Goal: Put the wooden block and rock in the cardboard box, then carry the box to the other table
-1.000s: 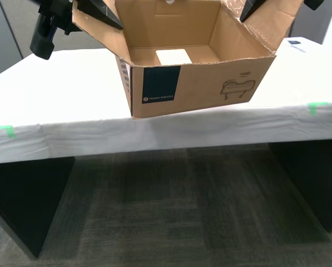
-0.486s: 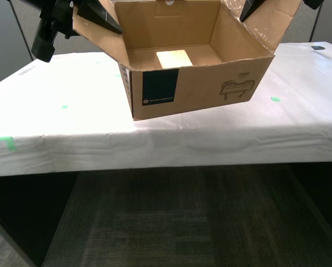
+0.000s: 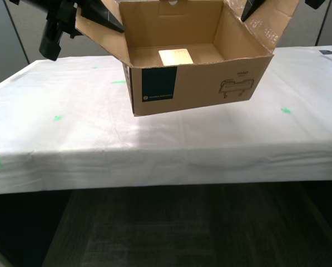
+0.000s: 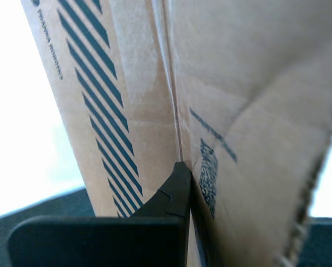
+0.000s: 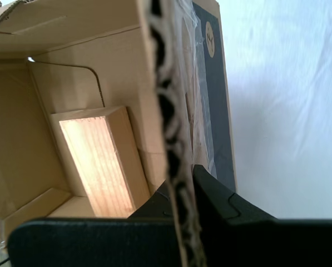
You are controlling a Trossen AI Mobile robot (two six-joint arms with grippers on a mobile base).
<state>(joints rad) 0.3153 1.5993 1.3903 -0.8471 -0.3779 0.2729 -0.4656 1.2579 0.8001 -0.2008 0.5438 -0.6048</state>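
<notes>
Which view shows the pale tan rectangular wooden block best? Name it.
The first wrist view: the pale tan rectangular wooden block shows large in it, grain visible. The exterior view shows only its top, small. The second wrist view shows none of it.

We see the open brown cardboard box [image 3: 196, 83] upper centre of the exterior view, above the whitish sheet-covered table [image 3: 71, 133], the pale tan wooden block [image 3: 176, 57] lying flat inside.

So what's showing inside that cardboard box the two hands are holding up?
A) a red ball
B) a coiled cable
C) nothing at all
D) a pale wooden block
D: a pale wooden block lies on the floor of the open cardboard box; the first wrist view shows it too. No rock can be seen from these angles.
</notes>
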